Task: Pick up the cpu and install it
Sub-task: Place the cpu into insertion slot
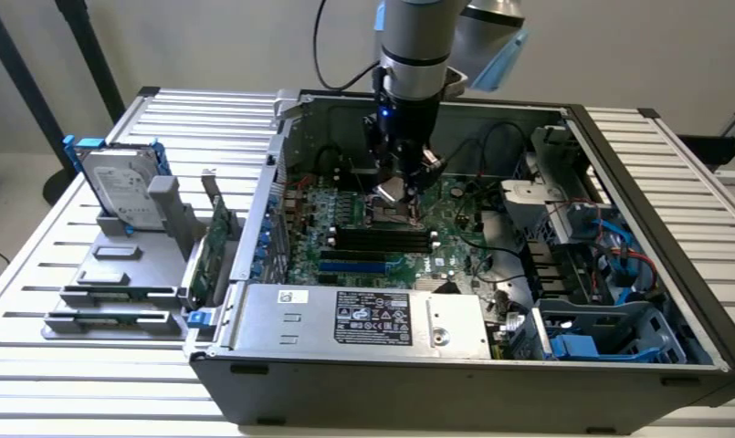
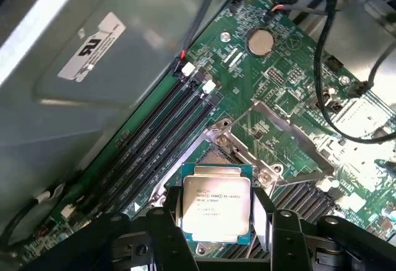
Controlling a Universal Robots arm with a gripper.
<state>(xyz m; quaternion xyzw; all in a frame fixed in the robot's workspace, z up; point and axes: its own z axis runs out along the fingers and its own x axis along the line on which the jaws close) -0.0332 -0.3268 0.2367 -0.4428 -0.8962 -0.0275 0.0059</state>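
Inside the open computer case [image 1: 342, 388], above the green motherboard [image 2: 291, 54], the gripper [image 2: 218, 224] pinches the cpu [image 2: 216, 200] over its socket [image 2: 247, 153].

Exterior view: raised, off arm [image 1: 414, 46], angled down into open computer case [image 1: 465, 383] on slatted bench [image 1: 99, 392]. Looks in from power supply [image 1: 361, 315] side, mid distance, whole case in frame.

Wrist view: rides just behind gripper [image 2: 219, 221], close, faces down onto motherboard [image 2: 278, 104].

Shared: stretch of motherboard under gripper, with socket [image 2: 247, 153], memory slots [image 2: 167, 135], cpu [image 2: 216, 206].
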